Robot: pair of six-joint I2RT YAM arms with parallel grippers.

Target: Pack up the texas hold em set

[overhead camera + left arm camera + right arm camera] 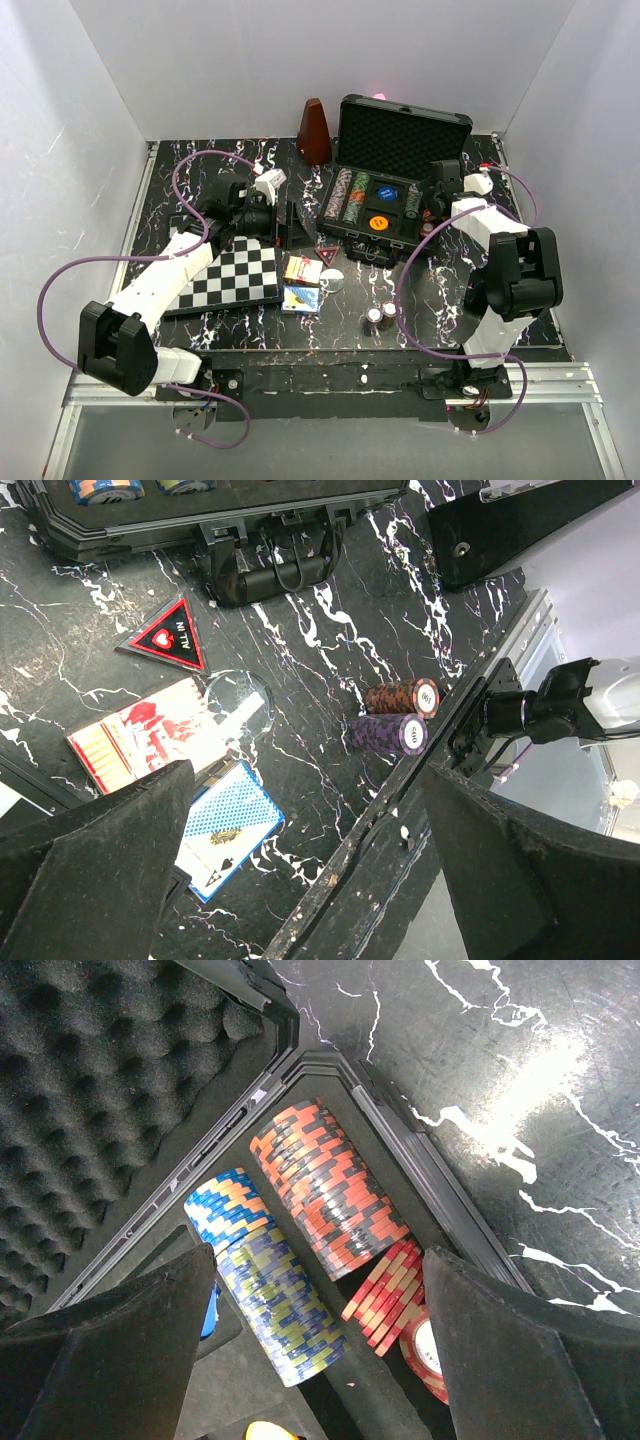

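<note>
The black case (392,243) of the texas hold em set lies open at the back, its foam-lined lid (400,135) upright. Chip rows (345,196) and a blue (387,187) and an orange button (379,223) lie inside. My right gripper (436,202) hangs open over the case's right end, above orange-black (330,1190), blue-yellow (270,1280) and red chips (390,1295), holding nothing (320,1360). My left gripper (310,880) is open and empty above the middle of the table. On the table lie a red card box (135,735), a blue card box (225,825), a triangular button (170,635), a clear disc (240,705) and two chip stacks (400,698) (385,733).
A black-and-white chessboard (230,278) lies at the left under the left arm. A brown metronome (314,130) stands at the back, left of the case lid. White walls close in the table on three sides. The case handle (280,565) faces the front.
</note>
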